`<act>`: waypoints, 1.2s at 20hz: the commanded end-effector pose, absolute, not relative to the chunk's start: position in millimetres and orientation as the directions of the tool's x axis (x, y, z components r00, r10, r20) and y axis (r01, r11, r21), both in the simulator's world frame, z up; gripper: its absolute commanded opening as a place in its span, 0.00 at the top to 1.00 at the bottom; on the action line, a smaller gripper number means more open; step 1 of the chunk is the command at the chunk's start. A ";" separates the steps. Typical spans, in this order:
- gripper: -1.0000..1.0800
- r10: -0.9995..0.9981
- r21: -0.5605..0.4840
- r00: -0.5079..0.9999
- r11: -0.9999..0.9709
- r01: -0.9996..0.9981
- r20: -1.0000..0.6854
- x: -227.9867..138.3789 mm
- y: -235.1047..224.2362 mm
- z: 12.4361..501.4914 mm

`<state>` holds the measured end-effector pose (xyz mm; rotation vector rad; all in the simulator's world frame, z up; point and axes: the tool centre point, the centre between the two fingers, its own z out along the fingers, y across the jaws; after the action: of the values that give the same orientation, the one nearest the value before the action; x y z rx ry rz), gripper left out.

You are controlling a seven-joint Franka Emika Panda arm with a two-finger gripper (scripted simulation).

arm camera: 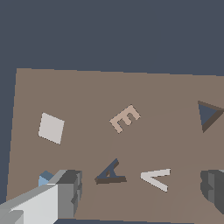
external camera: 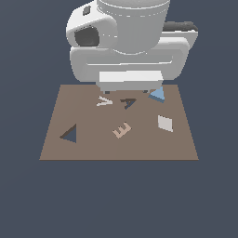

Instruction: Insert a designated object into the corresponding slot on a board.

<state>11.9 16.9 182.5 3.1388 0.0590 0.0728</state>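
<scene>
The light blue triangular block (external camera: pixel 158 95) lies near the far edge of the brown board (external camera: pixel 93 149), toward the exterior view's right. My gripper (external camera: pixel 130 91) hangs low over that far edge, open and empty. In the wrist view the block (arm camera: pixel 44 179) peeks out on the outer side of one finger (arm camera: pixel 69 192), not between the two; the other finger (arm camera: pixel 213 190) is far across. The gripper's midpoint (arm camera: pixel 142 187) lies over the far edge of the board (arm camera: pixel 87 96). The dark triangular slot (external camera: pixel 69 135) is at the exterior view's left, also seen in the wrist view (arm camera: pixel 207 115).
On the board lie a beige E (external camera: pixel 122 130), a white square tile (external camera: pixel 165 123), a white V piece (external camera: pixel 104 101) and a small dark A-shaped mark (external camera: pixel 128 103). The arm's white body (external camera: pixel 125 42) looms over the far edge.
</scene>
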 end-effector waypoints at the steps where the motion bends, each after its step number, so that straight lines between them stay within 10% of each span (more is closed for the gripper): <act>1: 0.04 0.038 0.002 0.998 -0.999 0.038 0.046 11.9 16.9 182.5; 24: 0.04 -0.202 -0.001 0.979 -0.979 -0.202 0.025 -49.6 71.0 121.4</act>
<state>-42.6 63.6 128.6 3.1278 -0.2749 0.0442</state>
